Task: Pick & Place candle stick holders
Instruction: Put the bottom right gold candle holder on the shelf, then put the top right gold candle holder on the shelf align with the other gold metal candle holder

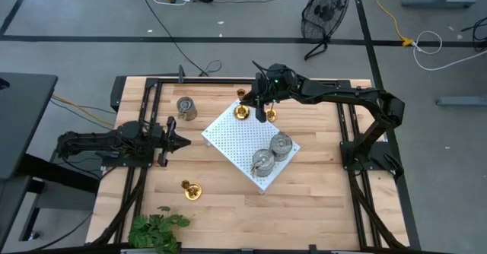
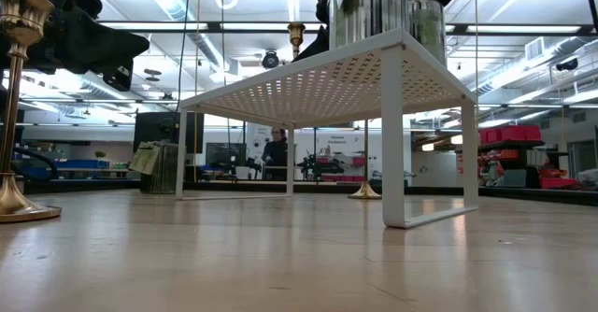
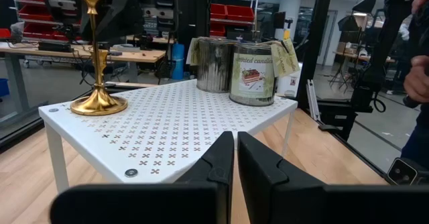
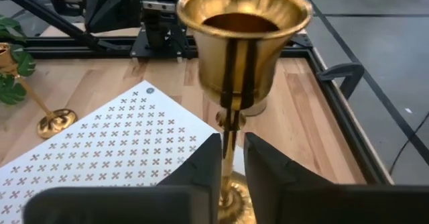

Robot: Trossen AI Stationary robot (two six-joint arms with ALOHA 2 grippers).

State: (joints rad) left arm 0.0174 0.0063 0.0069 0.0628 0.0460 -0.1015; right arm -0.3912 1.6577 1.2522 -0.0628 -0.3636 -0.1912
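Note:
A brass candle stick holder (image 4: 244,43) stands on its round base (image 4: 231,198) near the far corner of the white perforated board (image 1: 236,140). My right gripper (image 4: 230,162) is slightly open, one finger on each side of its thin stem (image 4: 228,143). Two silver-grey holders (image 1: 281,144) (image 1: 264,161) sit on the board's right part. A third silver one (image 1: 186,107) and two more brass ones (image 1: 190,189) (image 1: 242,94) stand on the table. My left gripper (image 1: 183,141) is shut and empty, left of the board. My right gripper's fingers come slanting down from the table's far right and straddle the stem below the cup. The stem stands close to one finger (image 4: 204,167); I cannot tell whether they touch. The holder stands upright on the board.
A green leafy plant (image 1: 156,230) sits at the table's near left edge. Black frame rails (image 1: 137,170) run along the table's left and right sides. Bare wood (image 1: 319,201) lies to the near right of the board.

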